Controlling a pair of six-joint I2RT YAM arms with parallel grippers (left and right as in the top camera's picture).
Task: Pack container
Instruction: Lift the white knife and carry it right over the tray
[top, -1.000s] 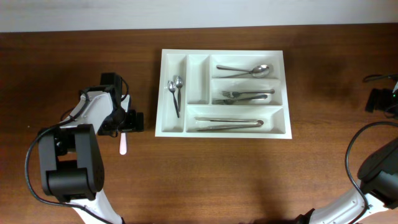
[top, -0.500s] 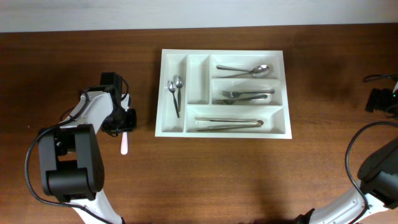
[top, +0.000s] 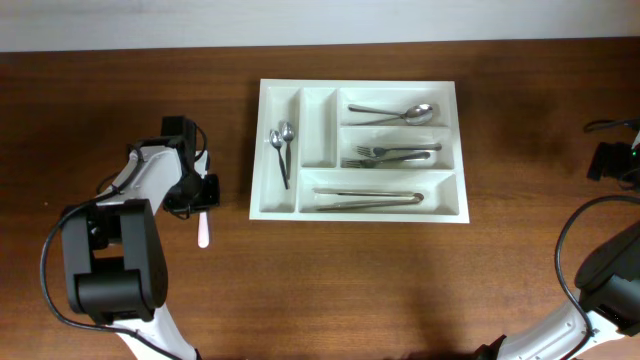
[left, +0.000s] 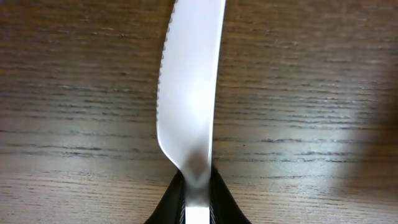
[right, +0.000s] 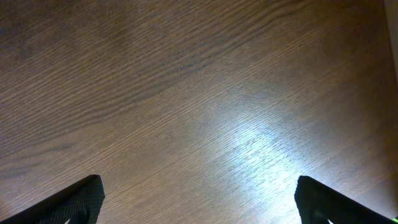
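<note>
Closed since a second ago, the left fingers (left: 171, 210) now clamp a white serrated knife (left: 189, 93) left of the tray (top: 358, 215), apart from it. The tray sits mid-worktop (top: 400, 290):
- leftmost narrow compartment: two spoons (top: 283, 140)
- top long: two spoons (top: 395, 113)
- middle: forks (top: 390, 155)
- bottom: long steel utensils (top: 368, 198)

The right fingers (right: 81, 199) stand wide over bare wood.

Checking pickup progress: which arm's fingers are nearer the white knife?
Left. The left fingers clamp the white knife; the right fingers hang open over bare table, beyond the container.
</note>
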